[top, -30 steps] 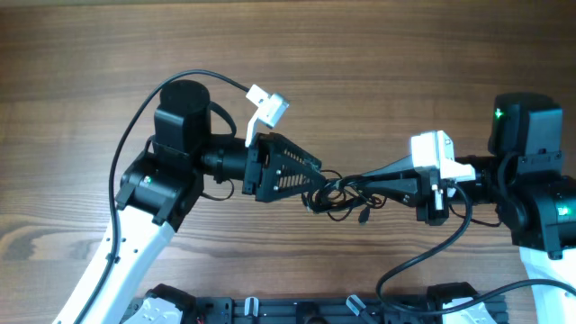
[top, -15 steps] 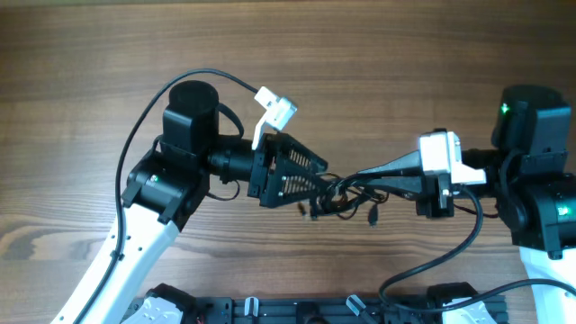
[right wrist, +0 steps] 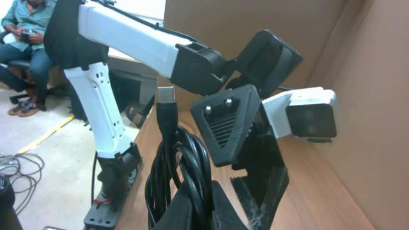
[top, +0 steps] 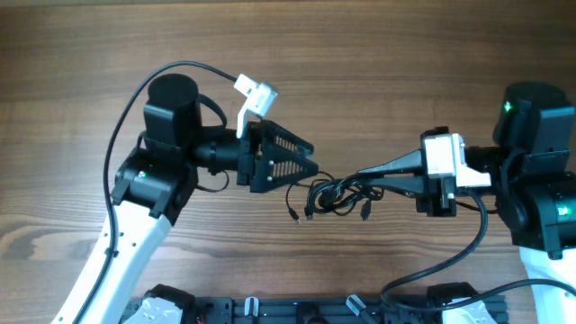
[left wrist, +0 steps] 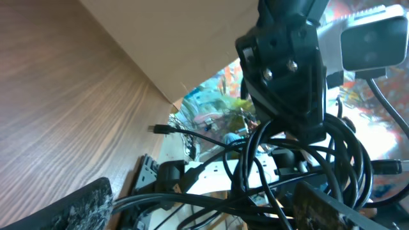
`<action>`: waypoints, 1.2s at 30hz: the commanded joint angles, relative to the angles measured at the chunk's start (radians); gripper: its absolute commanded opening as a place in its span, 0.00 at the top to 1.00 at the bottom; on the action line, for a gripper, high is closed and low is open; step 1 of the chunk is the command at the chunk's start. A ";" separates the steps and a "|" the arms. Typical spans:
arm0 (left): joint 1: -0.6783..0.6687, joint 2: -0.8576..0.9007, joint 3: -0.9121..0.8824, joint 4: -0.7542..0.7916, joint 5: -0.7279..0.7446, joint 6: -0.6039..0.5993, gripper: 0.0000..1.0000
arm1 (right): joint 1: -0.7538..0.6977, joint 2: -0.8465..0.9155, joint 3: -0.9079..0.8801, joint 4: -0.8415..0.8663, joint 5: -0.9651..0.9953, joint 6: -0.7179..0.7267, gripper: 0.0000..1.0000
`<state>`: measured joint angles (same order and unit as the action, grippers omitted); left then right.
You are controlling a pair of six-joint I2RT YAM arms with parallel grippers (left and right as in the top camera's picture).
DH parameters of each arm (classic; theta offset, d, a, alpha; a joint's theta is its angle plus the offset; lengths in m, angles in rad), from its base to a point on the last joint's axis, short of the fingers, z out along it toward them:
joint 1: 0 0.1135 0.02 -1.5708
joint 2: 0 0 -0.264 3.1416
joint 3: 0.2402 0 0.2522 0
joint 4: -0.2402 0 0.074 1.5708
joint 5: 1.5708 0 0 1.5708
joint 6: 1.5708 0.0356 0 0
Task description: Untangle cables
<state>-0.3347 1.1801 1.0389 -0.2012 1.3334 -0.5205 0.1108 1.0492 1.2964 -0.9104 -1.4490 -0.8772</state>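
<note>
I'm pinching the cables (top: 335, 193) in the right end effector (top: 360, 175), left end effector (top: 313, 158) hovering spread near them; pulling alone is risking tightening the knot.

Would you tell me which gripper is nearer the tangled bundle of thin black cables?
Right: the thin black cables loop over the right gripper; the left gripper sits just beside the bundle.
</note>
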 commanded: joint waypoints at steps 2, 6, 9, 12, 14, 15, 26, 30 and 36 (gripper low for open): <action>-0.085 0.006 0.008 0.000 0.013 0.012 0.09 | 0.006 0.002 0.006 0.032 -0.033 -0.011 0.96; -0.124 0.006 0.008 0.000 0.027 0.012 0.09 | 0.006 0.012 0.006 0.031 -0.017 -0.009 0.96; -0.146 0.006 0.008 0.000 0.026 0.015 0.13 | 0.006 0.014 0.006 0.043 -0.043 -0.010 0.96; -0.161 0.020 0.008 0.000 -0.014 0.020 0.22 | 0.006 0.014 0.006 0.098 -0.041 0.061 0.96; -0.161 0.029 0.008 0.000 -0.021 0.022 0.41 | 0.006 0.014 0.006 0.140 -0.032 0.111 0.96; -0.161 0.033 0.008 -0.006 -0.023 0.051 0.50 | 0.006 0.014 0.006 0.164 -0.010 0.138 0.96; -0.161 0.034 0.008 -0.227 -0.730 -0.073 0.96 | 0.006 0.014 0.006 0.229 0.150 0.339 0.96; -0.161 0.034 0.008 -0.227 -0.909 -0.258 0.96 | 0.006 0.014 0.006 0.235 0.241 0.389 0.96; -0.159 0.028 0.008 -0.212 -0.977 -0.352 0.00 | 0.006 0.014 0.006 0.245 0.328 0.422 0.96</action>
<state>-0.4988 1.2121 1.0462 -0.4133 0.4294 -0.8326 0.1131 1.0733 1.2961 -0.6727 -1.1610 -0.4885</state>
